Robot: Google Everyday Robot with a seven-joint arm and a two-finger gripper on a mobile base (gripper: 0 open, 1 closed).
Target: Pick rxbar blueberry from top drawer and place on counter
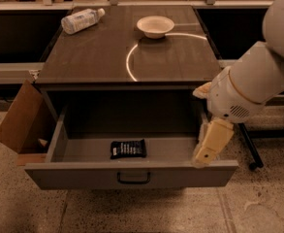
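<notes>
- Over right front corner of wide shallow grey drawer: tan gripper, fully open.
- Mid-floor, open room around: flat black-wrapped rectangular snack bar.

Top drawer is standing pulled open below the worktop, with the rxbar blueberry lying flat on the drawer floor near the front panel, just behind the dark pull handle. The hand is hanging at the drawer's right end, pointing down over the front right corner, well apart from the bar, on a white arm coming in from the right. On the worktop a clear plastic bottle is lying on its side at back left and a white bowl is sitting upright at back centre; a cardboard box is sitting by the cabinet's left side.
</notes>
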